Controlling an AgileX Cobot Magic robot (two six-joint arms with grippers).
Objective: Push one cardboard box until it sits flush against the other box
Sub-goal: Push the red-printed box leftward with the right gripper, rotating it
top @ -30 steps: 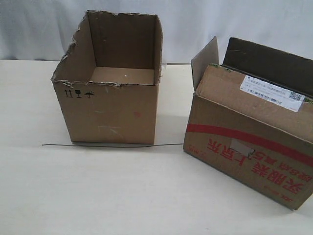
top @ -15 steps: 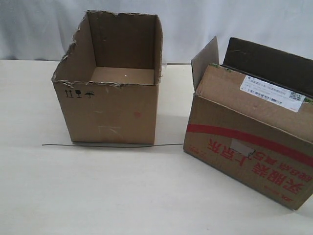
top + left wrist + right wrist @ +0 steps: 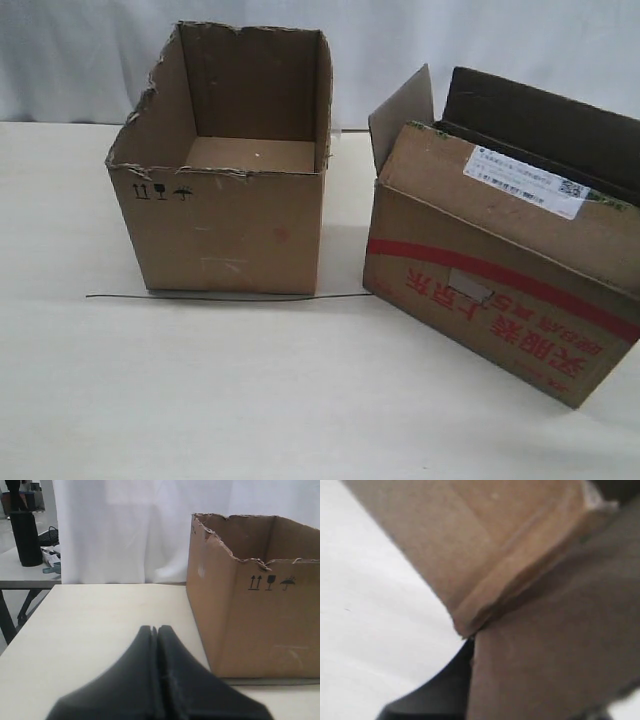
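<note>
Bright even light, soft shadow beside the other box (image 3: pixel 230 230), right wrist view blurred, left gripper (image 3: pixel 156 629) defocused

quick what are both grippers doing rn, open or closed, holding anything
left gripper: closed, holding nothing.
right gripper: closed, cannot tell if holding anything, mostly hidden behind the cardboard box.

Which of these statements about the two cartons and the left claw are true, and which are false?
1. The cardboard box touches the other box. False: bare table shows between them.
2. The other box stands open with nothing visible inside. True.
3. The white label is on the other box. False: it is on the cardboard box's flap.
4. The left claw is shut. True.
</note>
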